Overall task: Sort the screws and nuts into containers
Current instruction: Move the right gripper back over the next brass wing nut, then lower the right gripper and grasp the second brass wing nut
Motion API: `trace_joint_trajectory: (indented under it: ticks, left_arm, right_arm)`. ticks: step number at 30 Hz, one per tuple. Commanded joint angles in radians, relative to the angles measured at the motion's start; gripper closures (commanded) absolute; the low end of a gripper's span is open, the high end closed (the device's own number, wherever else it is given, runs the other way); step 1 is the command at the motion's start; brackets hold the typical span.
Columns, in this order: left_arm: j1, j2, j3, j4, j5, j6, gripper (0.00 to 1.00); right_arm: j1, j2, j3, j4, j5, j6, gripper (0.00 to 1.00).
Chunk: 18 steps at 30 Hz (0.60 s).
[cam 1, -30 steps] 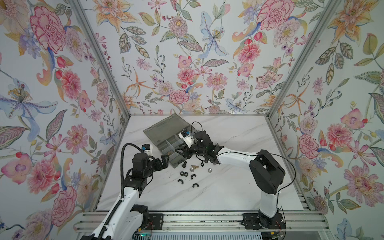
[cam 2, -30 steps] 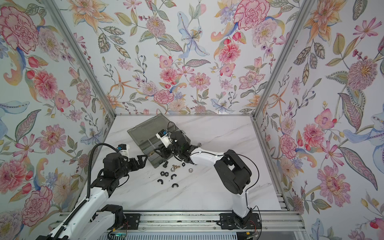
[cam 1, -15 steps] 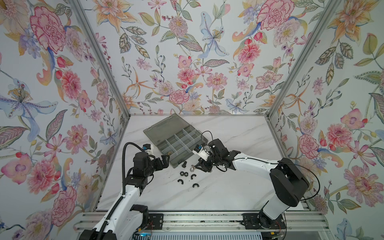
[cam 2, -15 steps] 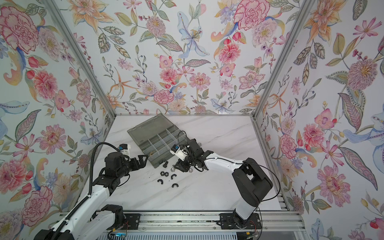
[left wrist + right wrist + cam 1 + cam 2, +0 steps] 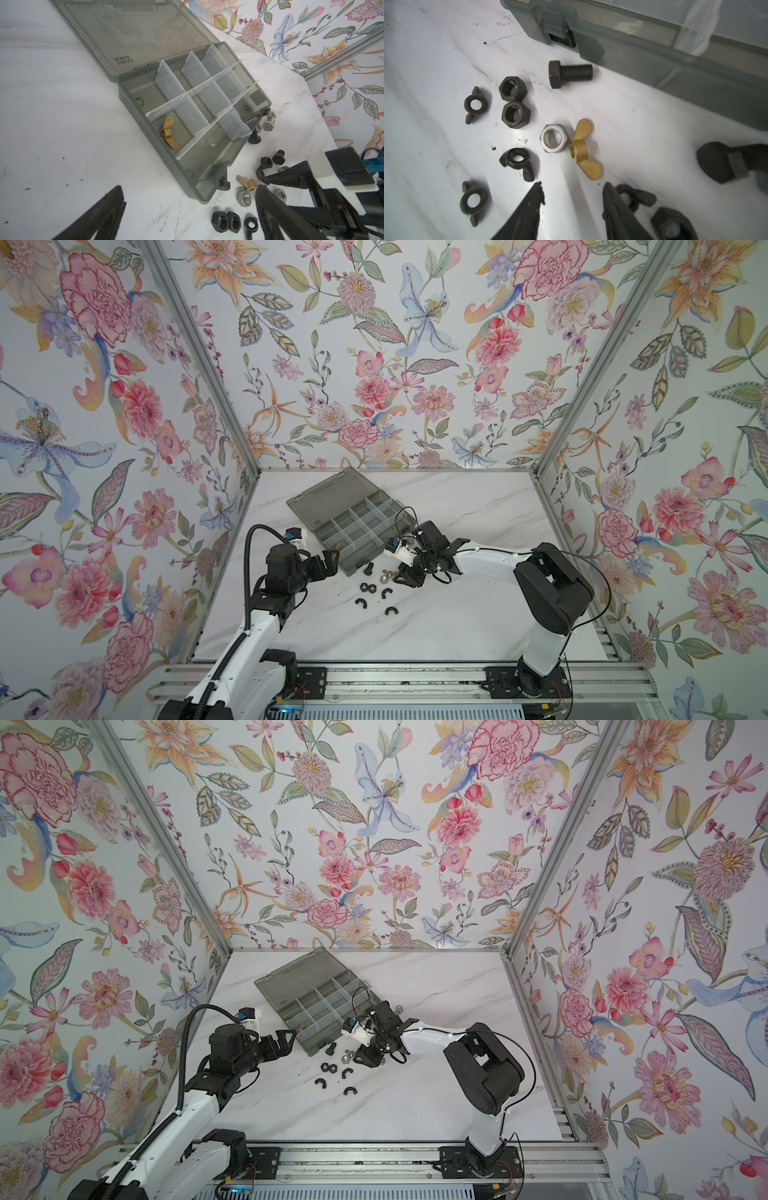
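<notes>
The smoky-grey organizer box point(image 5: 332, 506) lies open, and its containers point(image 5: 209, 97) are split by clear dividers. One compartment holds a brass wing nut point(image 5: 168, 132). Loose screws and nuts lie on the table along the box's front edge: a black bolt point(image 5: 570, 72), two black hex nuts point(image 5: 512, 88), a silver hex nut point(image 5: 554, 138), a second brass wing nut point(image 5: 583, 149) and several black wing nuts point(image 5: 519, 161). My right gripper point(image 5: 573, 189) hovers open just short of the brass wing nut, holding nothing. My left gripper point(image 5: 189, 207) stands wide open and empty beside the box's near-left corner.
A silver hex bolt point(image 5: 269, 122) and another black bolt point(image 5: 254, 138) lie by the box's right side. The flat lid point(image 5: 133, 33) rests open on the marble table point(image 5: 436, 614). Floral walls enclose the table on three sides.
My right gripper has come away from above the box compartments and dropped to the loose parts in front of the box. The left arm has not moved.
</notes>
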<state>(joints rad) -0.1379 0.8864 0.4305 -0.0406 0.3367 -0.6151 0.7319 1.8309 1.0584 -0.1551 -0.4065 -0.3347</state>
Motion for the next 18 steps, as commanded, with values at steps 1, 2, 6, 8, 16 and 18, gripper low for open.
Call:
trace_joint_trajectory:
  ticks: [1, 2, 6, 8, 16, 18]
  left_arm:
    - [-0.006, -0.012, 0.005, -0.004, 0.009, -0.006, 0.01]
    - [-0.006, -0.014, 0.004, -0.004, 0.007, -0.006, 0.01]
    - [-0.006, -0.014, 0.002, -0.006, 0.005, -0.006, 0.01]
    - [-0.006, -0.011, 0.004, -0.005, 0.006, -0.006, 0.01]
    - [-0.006, -0.006, -0.001, -0.003, 0.007, -0.006, 0.01]
    - [-0.006, -0.004, -0.001, -0.003, 0.007, -0.006, 0.01]
  right_arm:
    - [0.009, 0.035, 0.045, -0.019, 0.02, -0.039, 0.5]
    - [0.009, 0.044, 0.049, -0.018, 0.022, -0.044, 0.51]
    - [0.011, 0.069, 0.063, -0.019, 0.017, -0.053, 0.51]
    - [0.015, 0.078, 0.067, -0.018, 0.011, -0.055, 0.51]
    - [0.023, 0.118, 0.084, -0.009, 0.006, -0.06, 0.53]
    - [0.027, 0.127, 0.091, -0.009, 0.009, -0.061, 0.53]
